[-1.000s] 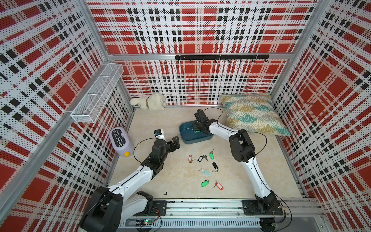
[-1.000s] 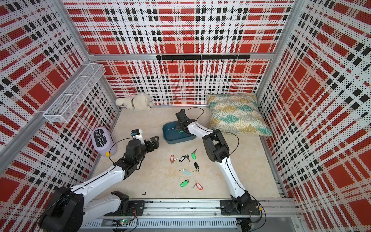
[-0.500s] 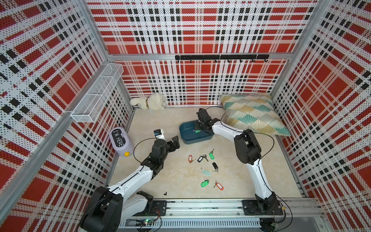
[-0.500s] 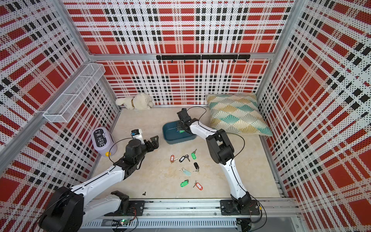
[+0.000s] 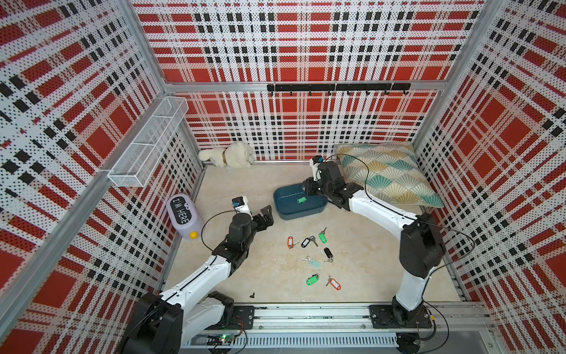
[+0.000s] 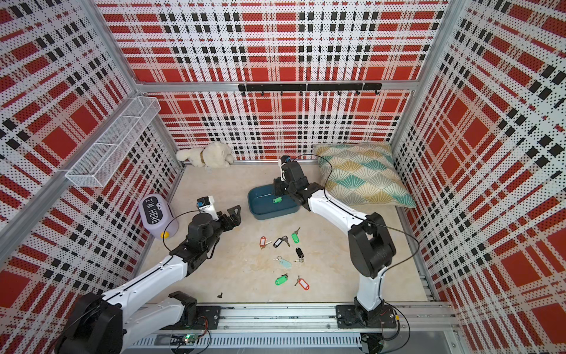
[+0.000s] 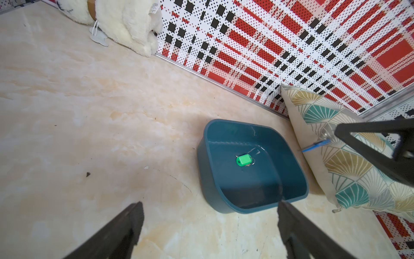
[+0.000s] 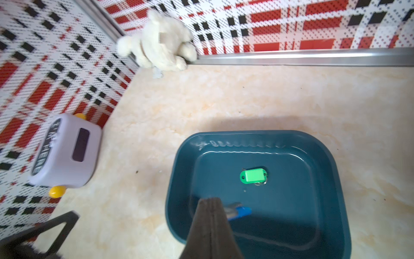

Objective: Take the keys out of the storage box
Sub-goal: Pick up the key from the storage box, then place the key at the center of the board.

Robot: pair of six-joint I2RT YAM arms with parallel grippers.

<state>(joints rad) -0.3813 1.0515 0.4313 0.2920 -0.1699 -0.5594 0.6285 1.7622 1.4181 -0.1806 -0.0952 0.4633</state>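
Keys (image 5: 327,253) are mostly out. Seven of them lie scattered on the counter (image 5: 263,269) in front of the storage box (image 5: 294,214), well clear of its wall. Count them off: two red-orange tags, two black, two green, one pale teal.

Inside the box there's just one lying on the bottom, the green-tagged key (image 8: 254,176), near the middle.

And the ninth? The right gripper (image 8: 210,201) has it. Its jaws are pressed together on the blue-tagged key (image 8: 239,212), with tag and metal poking out to one side. The key hangs over the box's interior and is not yet carried past the rim.

The left gripper (image 5: 266,216) hovers over bare counter just beside the box, jaws wide apart, holding nothing.

So the tally, as I judge it: seven done, one in the air, one waiting. What's left is to bring the blue one out and set it down, then one more dip for the green. That makes nine keys in all, three of them green, and one storage box.

Around the edges sit one white plush toy (image 5: 232,154), one patterned cushion (image 5: 389,174), one lavender "I'M HERE" container (image 5: 183,219) and one wire basket (image 5: 147,153) on the wall. None of them is in play.
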